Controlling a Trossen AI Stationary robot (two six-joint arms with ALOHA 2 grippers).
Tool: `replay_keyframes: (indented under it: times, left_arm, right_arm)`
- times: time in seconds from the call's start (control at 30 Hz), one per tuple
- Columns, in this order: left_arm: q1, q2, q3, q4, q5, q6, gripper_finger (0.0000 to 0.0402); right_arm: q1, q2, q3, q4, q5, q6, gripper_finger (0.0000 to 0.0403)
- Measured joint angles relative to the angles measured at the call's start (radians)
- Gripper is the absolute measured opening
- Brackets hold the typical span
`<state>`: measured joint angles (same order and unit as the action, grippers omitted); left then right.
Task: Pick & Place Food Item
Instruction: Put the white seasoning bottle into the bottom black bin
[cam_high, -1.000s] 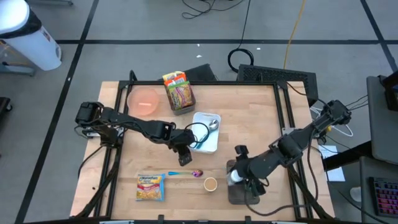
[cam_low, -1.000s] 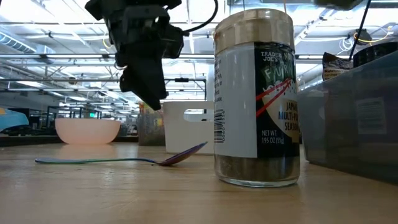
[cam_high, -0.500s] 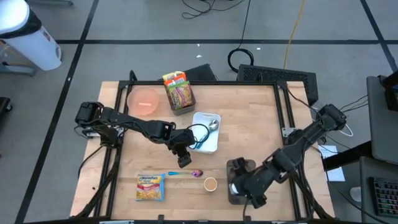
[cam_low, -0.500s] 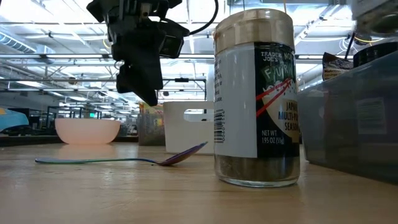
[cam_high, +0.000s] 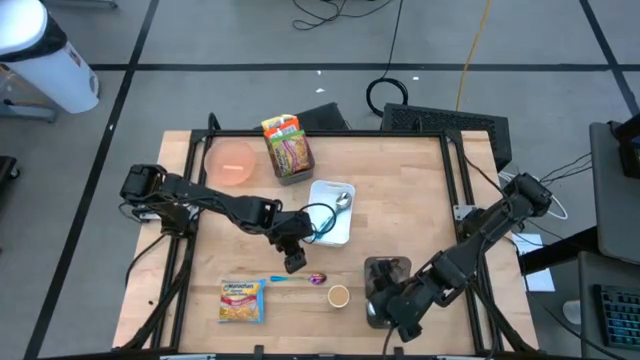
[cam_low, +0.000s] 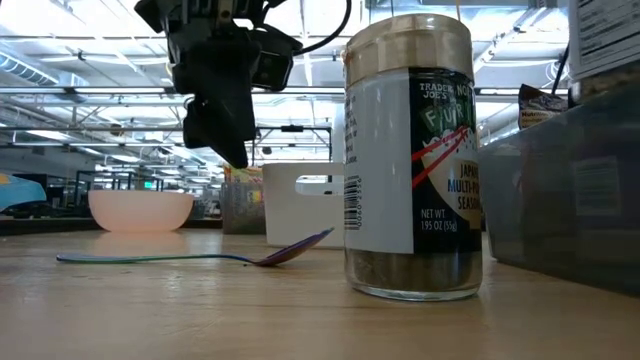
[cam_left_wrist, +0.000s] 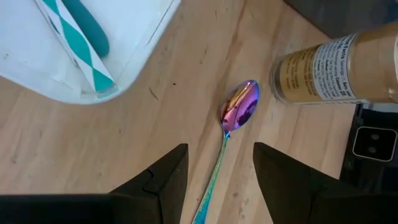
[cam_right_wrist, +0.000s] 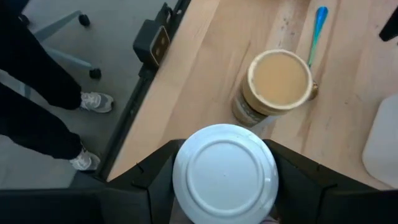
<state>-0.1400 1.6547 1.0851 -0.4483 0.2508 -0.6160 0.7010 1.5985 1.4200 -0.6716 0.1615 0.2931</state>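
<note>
My right gripper (cam_right_wrist: 225, 205) is shut on a white-lidded jar (cam_right_wrist: 225, 171) and holds it near the table's front edge, over a grey bin (cam_high: 392, 268). In the low view the jar's labelled body (cam_low: 605, 40) hangs above the bin (cam_low: 570, 190). A seasoning jar with a tan lid (cam_high: 338, 295) stands upright on the table beside it. My left gripper (cam_left_wrist: 217, 180) hangs open over the handle of an iridescent spoon (cam_left_wrist: 239, 112) lying flat on the table. A ramen packet (cam_high: 242, 300) lies flat at the front left. My right gripper pinches the white-lidded jar between its two fingers, one on each side of the body just under the lid (cam_right_wrist: 186, 186). The fingers come slanting down from the table's right. The jar is upright and lifted clear of the bin and table.
A white tray (cam_high: 333, 212) with a metal spoon and a teal-striped item sits mid-table. A pink bowl (cam_high: 232, 163) and a bin of snack packets (cam_high: 288, 148) stand at the far left. A person's legs (cam_right_wrist: 37, 106) show beside the table's near edge.
My right gripper has gone down and toward the table's near edge with the white-lidded jar, which now shows at the top of the low view above the grey bin. My left gripper has turned slightly in place over the spoon.
</note>
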Motion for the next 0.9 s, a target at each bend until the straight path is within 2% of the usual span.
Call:
replay_keyframes:
  times: [0.4, 0.5, 0.73, 0.9]
  left_arm:
    - [-0.003, 0.000, 0.000, -0.004, 0.010, -0.008, 0.0186]
    - [-0.003, 0.000, 0.000, -0.004, 0.010, -0.008, 0.0186]
    - [-0.003, 0.000, 0.000, -0.004, 0.010, -0.017, 0.0186]
    - [-0.003, 0.000, 0.000, -0.004, 0.010, -0.019, 0.0186]
  right_arm:
    - [0.025, 0.003, 0.000, -0.014, 0.001, 0.060, 0.0198]
    - [0.032, 0.003, -0.001, -0.012, 0.028, 0.061, 0.0198]
    - [0.029, 0.004, -0.097, 0.080, 0.047, 0.097, 0.0198]
    - [0.030, 0.004, -0.109, 0.096, 0.048, 0.114, 0.0198]
